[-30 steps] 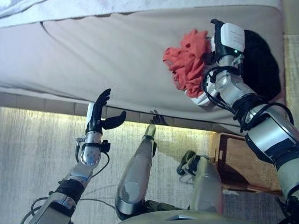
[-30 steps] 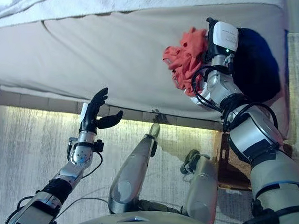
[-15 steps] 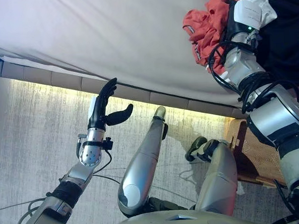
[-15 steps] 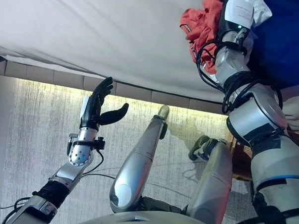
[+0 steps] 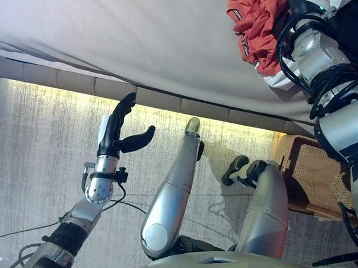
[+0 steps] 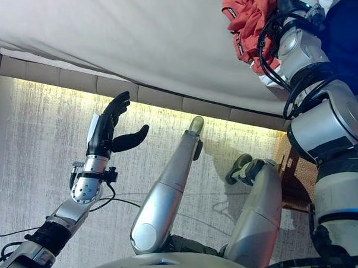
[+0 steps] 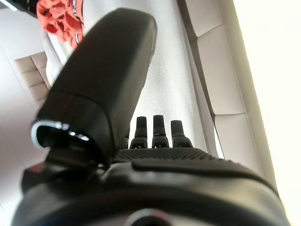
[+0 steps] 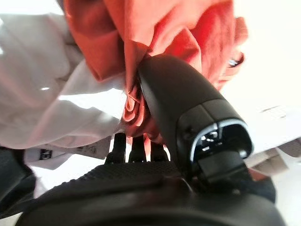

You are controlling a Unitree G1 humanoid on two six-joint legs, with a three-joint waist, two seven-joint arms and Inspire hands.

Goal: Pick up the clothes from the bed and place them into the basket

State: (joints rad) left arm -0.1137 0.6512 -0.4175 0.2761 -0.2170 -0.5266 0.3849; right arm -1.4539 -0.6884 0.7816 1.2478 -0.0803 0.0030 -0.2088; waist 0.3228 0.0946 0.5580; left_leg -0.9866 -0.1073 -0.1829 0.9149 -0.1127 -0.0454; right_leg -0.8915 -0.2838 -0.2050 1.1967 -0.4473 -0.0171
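A red garment (image 5: 254,18) lies bunched on the bed (image 5: 133,41) near its right end, on top of a white garment (image 5: 277,79) and next to a dark blue one (image 6: 347,32). My right hand (image 8: 178,103) is still open at the red garment (image 8: 188,33), with thumb and fingers spread around a fold of it above the white cloth (image 8: 56,94). My left hand (image 5: 113,134) is open and empty, held up over the floor just in front of the bed's edge. It also shows in the left wrist view (image 7: 155,132). The red garment shows far off in that view (image 7: 56,16).
A brown wicker basket (image 5: 308,176) stands on the floor at the right, below the bed's front edge and under my right arm. A pale carpet (image 5: 37,152) covers the floor before the bed. A padded bed frame (image 5: 76,82) runs along the mattress edge.
The camera has tilted down, so the bed sits higher in the picture and more floor shows. My right hand stays on the red garment. My left hand keeps its open pose.
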